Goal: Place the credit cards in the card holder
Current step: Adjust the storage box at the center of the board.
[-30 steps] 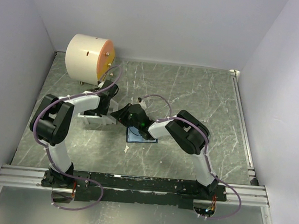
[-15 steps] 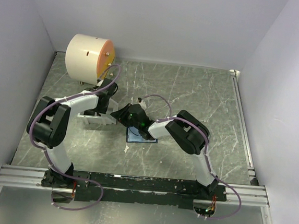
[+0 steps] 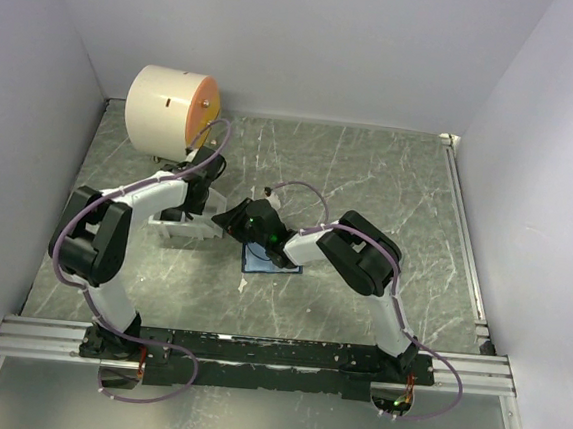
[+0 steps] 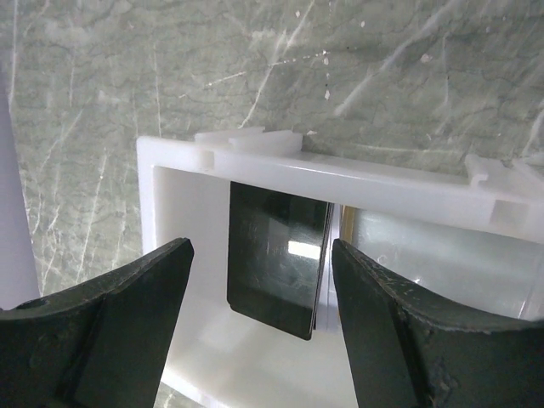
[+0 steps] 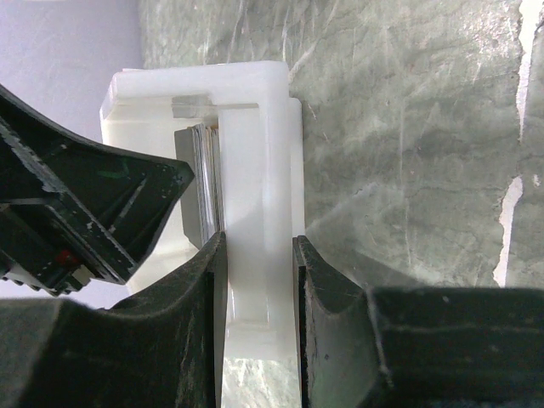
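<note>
Top view: both arms meet at the white tray point(image 3: 187, 232) on the left part of the bench, and the right tool's tips are in view at the tray's right wall. The card holder point(image 3: 260, 264) lies on the green marbled bench point(image 3: 390, 173) just right of the tray, partly under the right arm, showing its lighter blue side. A cream cylinder point(image 3: 167, 112) sits at the far left corner.

Left wrist view only: the left tool point(image 4: 262, 255) is spread wide and grips nothing. One finger is on each side of the dark card point(image 4: 276, 255), which stands tilted inside the tray. A sliver of the orange-yellow card point(image 4: 345, 223) shows just beside the dark card.

Right wrist view only: the right tool point(image 5: 257, 255) is clamped on the tray's white wall, with the cards seen edge-on behind it. A left finger point(image 5: 93, 204) enters from the left.
</note>
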Controlling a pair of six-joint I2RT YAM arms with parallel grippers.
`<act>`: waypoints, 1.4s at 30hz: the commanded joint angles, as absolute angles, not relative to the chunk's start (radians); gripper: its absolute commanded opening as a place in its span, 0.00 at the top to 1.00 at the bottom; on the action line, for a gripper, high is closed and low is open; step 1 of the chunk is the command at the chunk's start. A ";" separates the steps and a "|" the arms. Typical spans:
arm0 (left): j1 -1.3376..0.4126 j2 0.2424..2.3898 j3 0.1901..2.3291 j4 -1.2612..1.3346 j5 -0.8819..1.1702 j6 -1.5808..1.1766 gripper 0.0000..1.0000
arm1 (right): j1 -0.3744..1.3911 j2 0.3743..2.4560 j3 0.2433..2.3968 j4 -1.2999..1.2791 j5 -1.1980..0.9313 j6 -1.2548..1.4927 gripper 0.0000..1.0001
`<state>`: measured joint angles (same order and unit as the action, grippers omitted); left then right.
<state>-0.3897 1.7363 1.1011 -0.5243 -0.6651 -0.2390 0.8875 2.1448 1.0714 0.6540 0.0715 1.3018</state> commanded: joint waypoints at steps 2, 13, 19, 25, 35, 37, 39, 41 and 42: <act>-0.362 1.692 1.122 -0.607 -0.821 -0.192 0.19 | 0.866 2.158 1.038 0.474 0.162 1.287 0.95; -0.353 1.656 1.122 -0.631 -0.790 -0.209 0.20 | 0.866 2.146 1.027 0.478 0.165 1.281 0.95; -0.351 1.574 1.124 -0.611 -0.604 -0.221 0.21 | 0.867 2.118 1.008 0.558 0.153 1.228 0.98; -0.344 1.452 1.057 -0.545 -0.291 -0.234 0.21 | 0.897 2.071 1.008 0.549 0.228 1.220 1.00; -0.335 1.423 0.998 -0.533 -0.131 -0.245 0.25 | 0.959 2.051 1.011 0.561 0.275 1.189 0.89; -0.326 1.454 1.008 -0.589 -0.200 -0.267 0.29 | 0.957 2.048 1.007 0.578 0.228 1.167 0.82; -0.308 1.455 1.005 -0.604 -0.205 -0.293 0.32 | 0.943 2.039 0.977 0.590 0.180 1.118 0.73; -0.290 1.436 0.997 -0.598 -0.183 -0.318 0.32 | 0.919 2.029 0.971 0.587 0.122 1.069 0.63; -0.289 1.426 0.989 -0.589 -0.180 -0.324 0.30 | 0.902 2.027 0.975 0.583 0.080 1.039 0.60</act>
